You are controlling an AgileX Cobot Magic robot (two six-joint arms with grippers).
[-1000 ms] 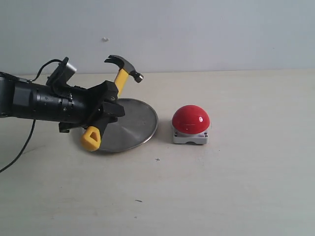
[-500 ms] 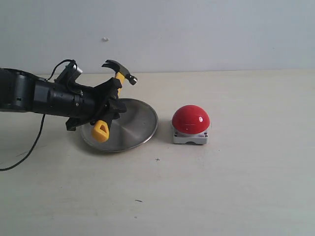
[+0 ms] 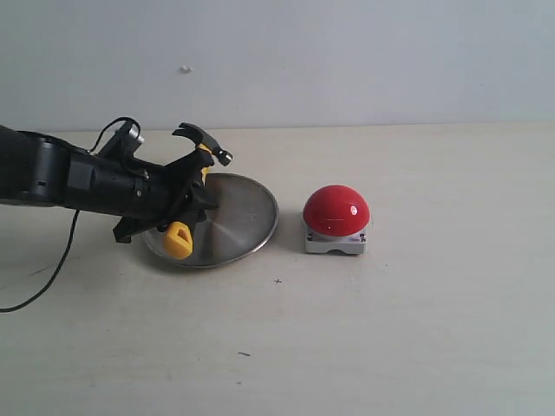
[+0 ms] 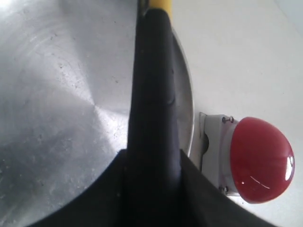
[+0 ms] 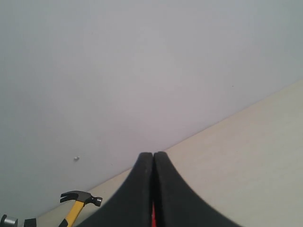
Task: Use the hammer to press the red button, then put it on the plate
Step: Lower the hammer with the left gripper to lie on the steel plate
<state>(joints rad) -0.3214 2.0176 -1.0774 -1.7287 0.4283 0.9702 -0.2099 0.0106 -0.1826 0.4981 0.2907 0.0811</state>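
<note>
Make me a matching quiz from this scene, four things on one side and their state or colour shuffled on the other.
Things:
1. hammer
2. red button
3. plate
4. right tool

States:
A. shut, holding nothing
B. glossy and domed
C. gripped by the left tool
D. silver and round

Pairs: 1-C, 2-B, 3-D, 4-A

you're in what looks like a robotics lab test station: a plain pale desk (image 3: 390, 329) set against a blank off-white wall (image 3: 347, 61), a black robot arm (image 3: 78, 182) with a loose cable (image 3: 61, 251) trailing across the desk, and staged props: a hammer (image 3: 204, 139), a red button (image 3: 336, 211) on a grey base, a metal plate (image 3: 238, 217).
</note>
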